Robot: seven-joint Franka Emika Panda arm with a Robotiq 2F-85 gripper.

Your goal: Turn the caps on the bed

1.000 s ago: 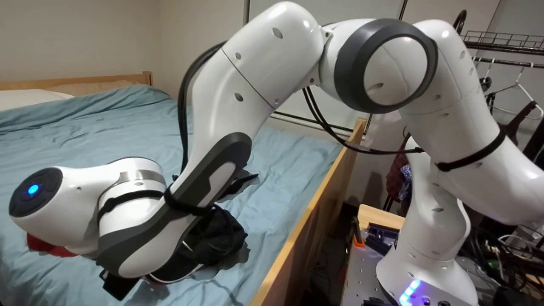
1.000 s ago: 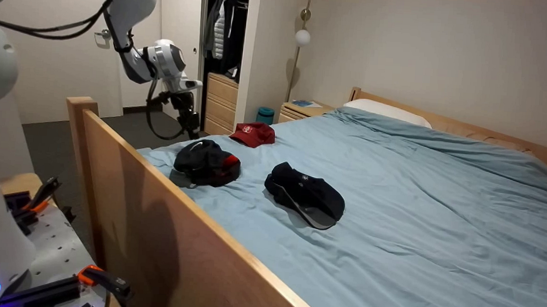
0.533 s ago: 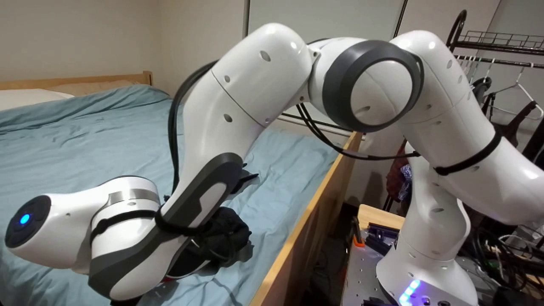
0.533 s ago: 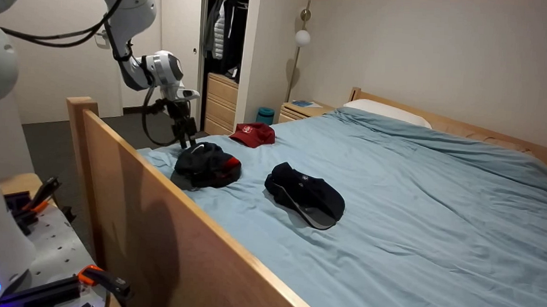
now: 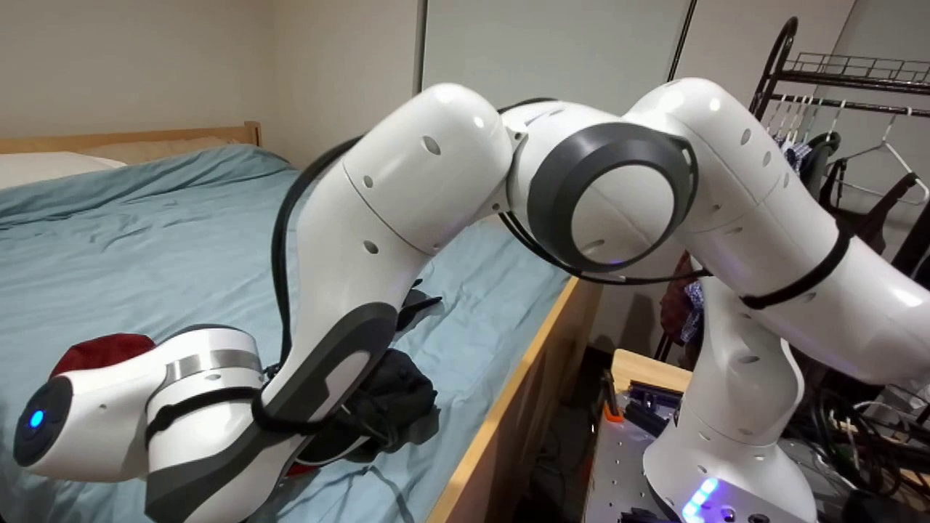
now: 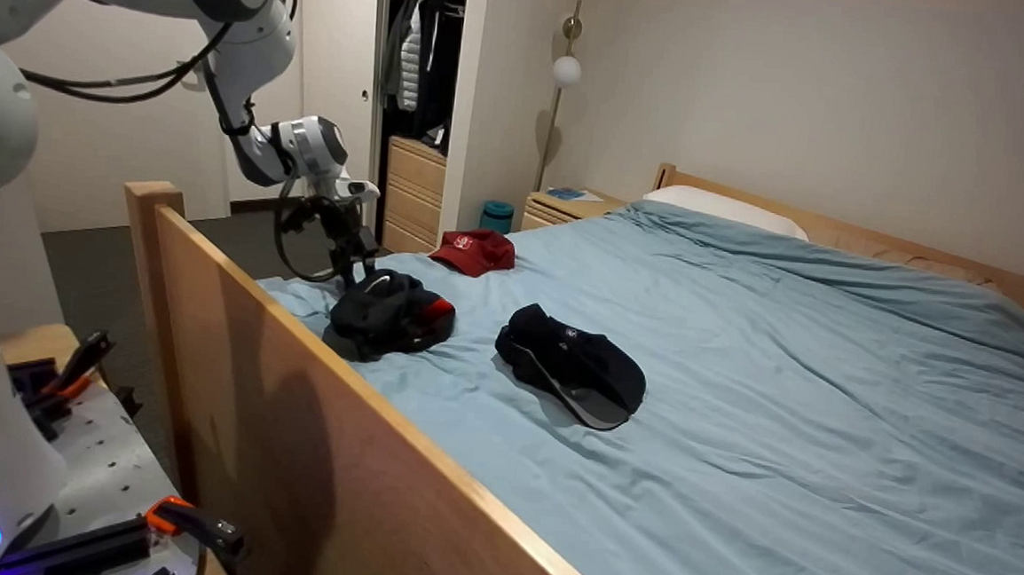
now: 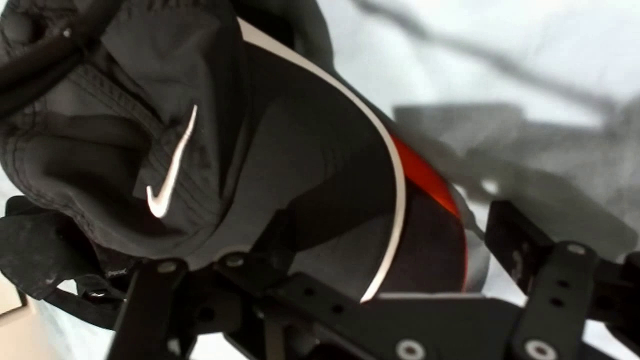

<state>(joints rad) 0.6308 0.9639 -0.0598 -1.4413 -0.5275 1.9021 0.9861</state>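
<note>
Black Nike cap (image 6: 390, 311) sits on the wrinkled blue surface (image 6: 788, 420), near the footboard (image 6: 400, 516). Pincer (image 7: 390, 225) is spread astride the brim's (image 7: 320, 145) edge, contact unclear; presumably to pinch there and turn it. Dark cap (image 6: 579, 354), red cap (image 6: 477, 252) lie farther from the footboard; nightstand (image 6: 570, 209), lamp (image 6: 566, 71) farthest.

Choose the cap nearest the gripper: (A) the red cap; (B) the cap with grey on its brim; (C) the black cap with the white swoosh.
C: the wrist view shows the gripper, open, right by the swoosh cap, while in an exterior view the red cap and the grey-brimmed cap lie farther away.
</note>
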